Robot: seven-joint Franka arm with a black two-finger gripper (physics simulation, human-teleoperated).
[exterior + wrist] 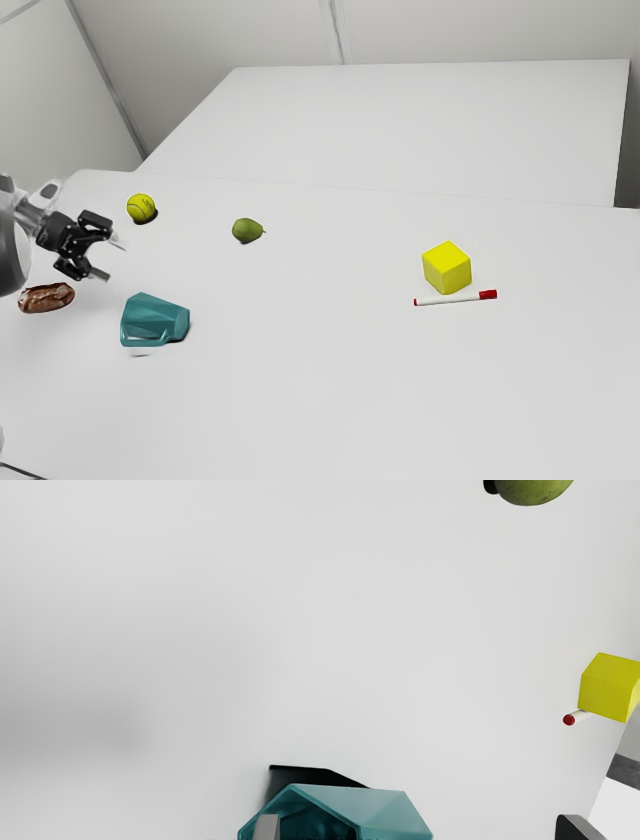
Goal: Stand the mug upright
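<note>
The teal mug (pixel 154 321) lies on its side on the table in the exterior view, its handle low on the side facing the camera. Up and to the left of it there, the black gripper (pixel 104 250) hangs above the table, its fingers apart with nothing held. In the wrist view the mug (pixel 385 810) is at the bottom edge, its open mouth partly visible and its lower part cut off. The gripper (pixel 416 827) shows two widely spaced fingertips there, one overlapping the mug's mouth in the picture, the other off beyond the mug's side.
A brown, lumpy item (pixel 47 298) lies below the gripper in the exterior view. A tennis ball (pixel 141 207) and a green pear (pixel 247 230) rest farther back on the table (pixel 330 400). Toward the exterior view's right are a yellow cube (pixel 446 268) and a red-capped white marker (pixel 455 298).
</note>
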